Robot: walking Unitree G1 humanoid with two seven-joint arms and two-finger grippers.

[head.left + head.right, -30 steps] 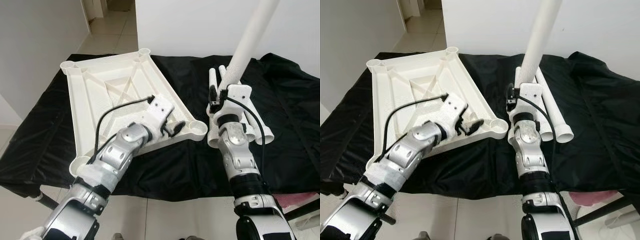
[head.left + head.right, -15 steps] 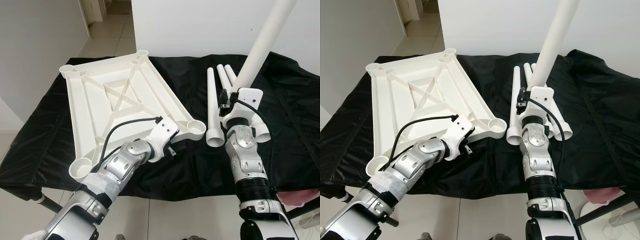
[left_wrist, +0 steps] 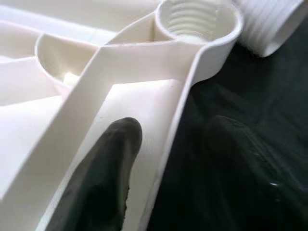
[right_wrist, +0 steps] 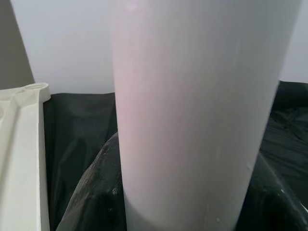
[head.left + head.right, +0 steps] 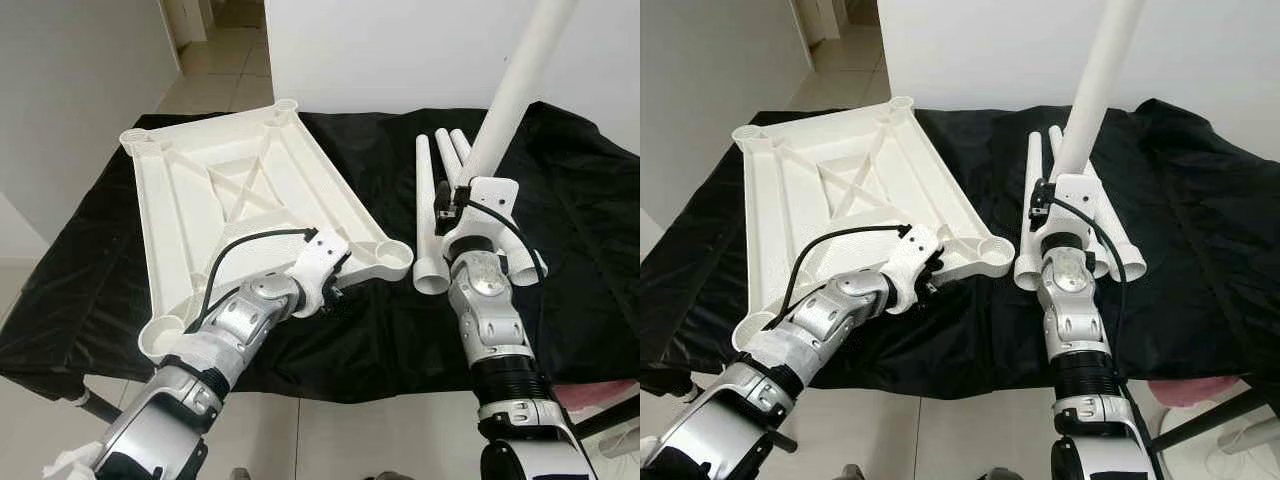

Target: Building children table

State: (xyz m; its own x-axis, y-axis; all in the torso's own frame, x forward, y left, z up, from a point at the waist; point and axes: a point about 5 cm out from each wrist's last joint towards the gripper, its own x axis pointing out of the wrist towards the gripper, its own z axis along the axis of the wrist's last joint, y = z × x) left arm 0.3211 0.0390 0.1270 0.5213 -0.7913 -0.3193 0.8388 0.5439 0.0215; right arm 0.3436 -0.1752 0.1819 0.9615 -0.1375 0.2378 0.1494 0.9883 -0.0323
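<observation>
On your left, the white ribbed plastic tabletop [image 5: 235, 205] lies upside down on the black cloth-covered work surface [image 5: 590, 250], its near right corner close to the loose legs. Your left gripper [image 3: 168, 159] sits at that near edge, the arm reaching forward and right from the near left. The head views hide its fingers behind the wrist; the left wrist view shows one black finger [image 3: 103, 178] resting inside the tabletop's rim and the other out over the cloth, spread apart and straddling the rim, with the threaded corner socket [image 3: 197, 19] just beyond. To the right, three white plastic tube legs [image 5: 432, 215] lie side by side. Your right gripper [image 5: 1065, 195], forearm reaching forward, is clamped around a fourth long white tube leg [image 5: 1095, 85], held nearly vertical, leaning slightly right. The right wrist view shows that leg between the dark fingers.
</observation>
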